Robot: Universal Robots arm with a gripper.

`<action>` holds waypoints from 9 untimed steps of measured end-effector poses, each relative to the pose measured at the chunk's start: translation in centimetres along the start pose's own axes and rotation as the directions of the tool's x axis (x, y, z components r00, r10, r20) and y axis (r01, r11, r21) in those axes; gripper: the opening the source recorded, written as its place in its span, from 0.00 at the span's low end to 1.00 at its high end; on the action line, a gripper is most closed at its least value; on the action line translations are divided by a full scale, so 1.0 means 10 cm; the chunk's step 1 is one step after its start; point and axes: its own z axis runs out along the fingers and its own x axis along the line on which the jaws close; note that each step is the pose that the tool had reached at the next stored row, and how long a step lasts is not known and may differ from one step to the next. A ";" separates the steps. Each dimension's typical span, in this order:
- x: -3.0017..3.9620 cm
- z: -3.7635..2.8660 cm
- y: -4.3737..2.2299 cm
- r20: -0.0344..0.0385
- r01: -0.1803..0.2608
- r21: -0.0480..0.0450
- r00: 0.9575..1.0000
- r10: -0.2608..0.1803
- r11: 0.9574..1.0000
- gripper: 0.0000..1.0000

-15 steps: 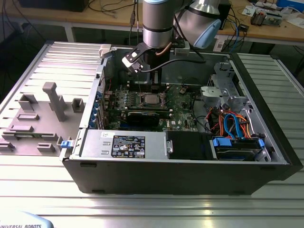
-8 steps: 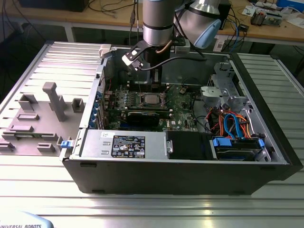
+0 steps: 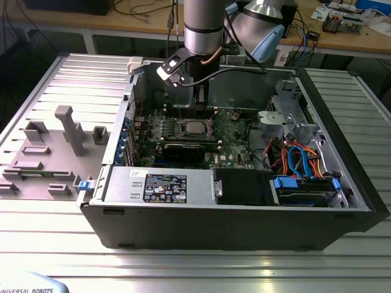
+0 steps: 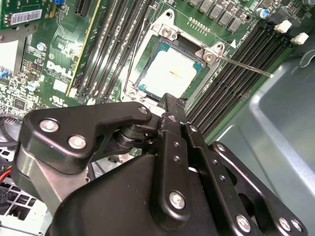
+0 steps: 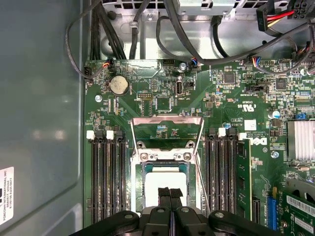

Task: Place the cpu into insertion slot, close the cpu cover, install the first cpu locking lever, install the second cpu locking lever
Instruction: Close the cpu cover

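Observation:
The cpu (image 5: 165,178) lies flat in the insertion slot (image 5: 165,156) on the green board, with its silver top showing. It is also seen from the exterior view (image 3: 195,127) and the second wrist view (image 4: 170,73). The cpu cover (image 5: 167,129) stands tilted up and open behind the chip. A thin metal locking lever (image 4: 246,66) sticks out free beside the socket. My gripper (image 5: 170,192) hovers just above the near edge of the cpu, with its black fingertips (image 5: 164,192) pressed together and nothing between them. In the exterior view the gripper (image 3: 198,102) hangs inside the case over the socket.
Long black memory slots (image 5: 106,182) flank the socket on both sides. A black graphics card (image 3: 183,149) lies across the board in front of the socket. Cables (image 3: 299,159) and drive bays fill the case at the exterior view's right. The grey case wall (image 5: 39,123) is close by.

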 end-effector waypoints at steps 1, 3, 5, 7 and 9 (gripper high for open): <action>0.000 -0.002 0.000 0.000 0.000 0.000 1.000 0.000 1.000 0.11; 0.000 -0.006 0.000 0.001 0.000 0.000 1.000 0.000 1.000 0.11; 0.000 -0.007 0.000 0.001 0.000 0.000 1.000 0.000 1.000 0.11; 0.000 -0.008 0.004 0.001 0.000 0.000 1.000 0.000 1.000 0.11; -0.001 -0.007 0.014 0.001 0.000 0.000 1.000 0.000 1.000 0.11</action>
